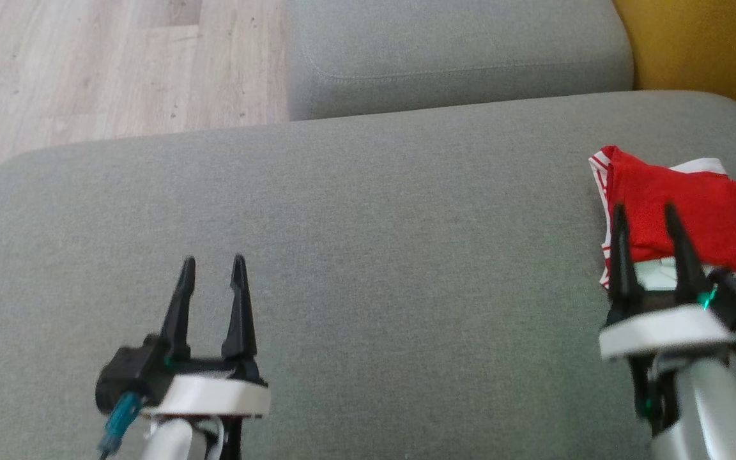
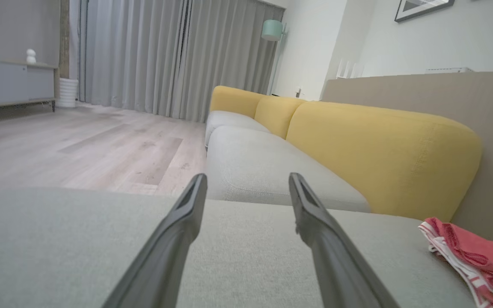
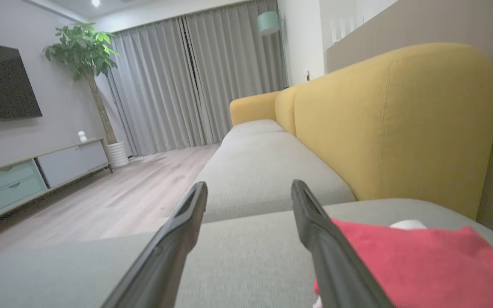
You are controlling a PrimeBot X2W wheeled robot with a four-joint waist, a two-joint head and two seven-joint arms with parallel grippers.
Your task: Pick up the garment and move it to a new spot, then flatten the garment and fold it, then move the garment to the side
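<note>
A folded red garment with white striped trim [image 1: 694,211] lies at the right end of the grey sofa seat cushion [image 1: 368,255]. It shows at the lower right in the left wrist view [image 2: 473,256] and in the right wrist view [image 3: 422,261]. My right gripper [image 1: 646,214] hangs open over the garment's near left corner, its right finger [image 3: 328,244] above the red cloth, nothing held. My left gripper [image 1: 213,263] stands open over bare cushion at the lower left, far from the garment.
A second grey seat cushion [image 1: 457,51] adjoins at the back. The yellow backrest [image 1: 706,45] runs along the right. Wooden floor [image 1: 99,64] lies beyond the cushion's far left edge. A TV cabinet [image 3: 37,171] and a potted plant [image 3: 84,51] stand across the room.
</note>
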